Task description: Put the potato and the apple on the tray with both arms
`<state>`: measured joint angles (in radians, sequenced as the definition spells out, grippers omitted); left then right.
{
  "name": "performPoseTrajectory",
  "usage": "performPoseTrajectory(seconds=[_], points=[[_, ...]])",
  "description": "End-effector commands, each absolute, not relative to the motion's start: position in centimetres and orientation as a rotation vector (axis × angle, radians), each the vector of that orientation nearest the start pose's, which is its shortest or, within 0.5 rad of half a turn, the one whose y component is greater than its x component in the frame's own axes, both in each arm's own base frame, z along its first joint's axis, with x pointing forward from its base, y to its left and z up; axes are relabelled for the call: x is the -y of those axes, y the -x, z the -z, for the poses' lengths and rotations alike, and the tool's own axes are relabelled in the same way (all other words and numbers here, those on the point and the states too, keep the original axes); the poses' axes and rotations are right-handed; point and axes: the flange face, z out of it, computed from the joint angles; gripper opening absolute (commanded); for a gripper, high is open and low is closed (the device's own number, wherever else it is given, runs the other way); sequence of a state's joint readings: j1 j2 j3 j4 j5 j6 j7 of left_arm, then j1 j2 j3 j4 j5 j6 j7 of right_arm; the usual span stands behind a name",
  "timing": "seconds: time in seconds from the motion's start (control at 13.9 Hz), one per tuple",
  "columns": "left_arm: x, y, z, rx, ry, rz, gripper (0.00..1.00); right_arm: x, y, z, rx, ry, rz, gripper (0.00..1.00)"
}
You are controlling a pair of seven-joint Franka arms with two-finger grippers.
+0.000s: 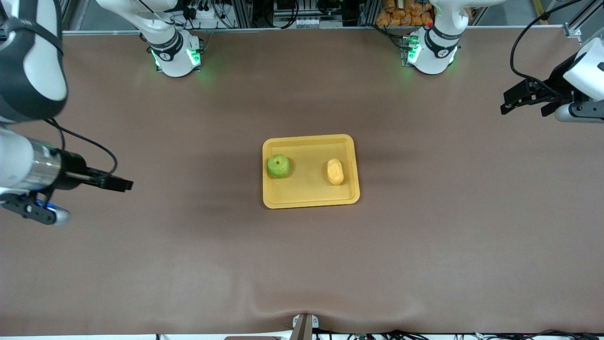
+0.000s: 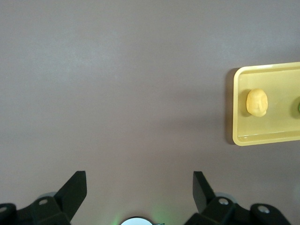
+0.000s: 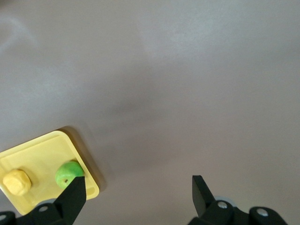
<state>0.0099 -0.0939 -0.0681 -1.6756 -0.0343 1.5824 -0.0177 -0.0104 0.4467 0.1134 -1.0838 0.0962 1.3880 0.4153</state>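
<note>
Potato (image 1: pixel 335 171) and apple (image 1: pixel 278 166) sit apart in the tray (image 1: pixel 309 200) (apple toward the right arm's end). Both grippers, left (image 1: pixel 507 103) and right (image 1: pixel 123 184), hang wide open and empty, well clear of it.

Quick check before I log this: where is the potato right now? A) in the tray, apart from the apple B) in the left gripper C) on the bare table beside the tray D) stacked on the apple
A: the potato lies in the tray, with bare tray floor between it and the apple.
</note>
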Motion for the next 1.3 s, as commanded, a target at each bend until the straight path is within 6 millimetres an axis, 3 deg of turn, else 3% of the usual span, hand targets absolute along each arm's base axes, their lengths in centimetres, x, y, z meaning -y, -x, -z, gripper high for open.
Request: performPoseTrajectory(seconds=[0.0,0.22,0.72,0.94,1.08,1.22], points=[[3.1,-52.3,-63.3,-0.065,3.156,-0.011,1.00,-4.2,-63.5,-60.0,-0.355,3.021,-0.260,1.00],[3.3,-52.2,-63.1,-0.102,3.114,-0.016,1.00,-4.5,-61.0,-62.7,-0.329,3.025,-0.227,1.00],[3.2,-52.3,-63.0,-0.205,3.088,-0.022,1.00,-3.4,-54.6,-66.2,-0.223,3.062,-0.179,1.00],[3.4,-52.5,-63.2,-0.212,3.082,-0.012,1.00,-2.1,-51.6,-65.7,-0.172,3.069,-0.122,1.00],[3.5,-52.5,-63.2,-0.214,3.081,-0.012,1.00,-2.3,-49.5,-64.6,-0.126,3.076,-0.083,1.00],[3.5,-52.5,-63.2,-0.207,3.083,-0.012,1.00,-2.4,-48.8,-64.2,-0.075,3.087,-0.081,1.00]])
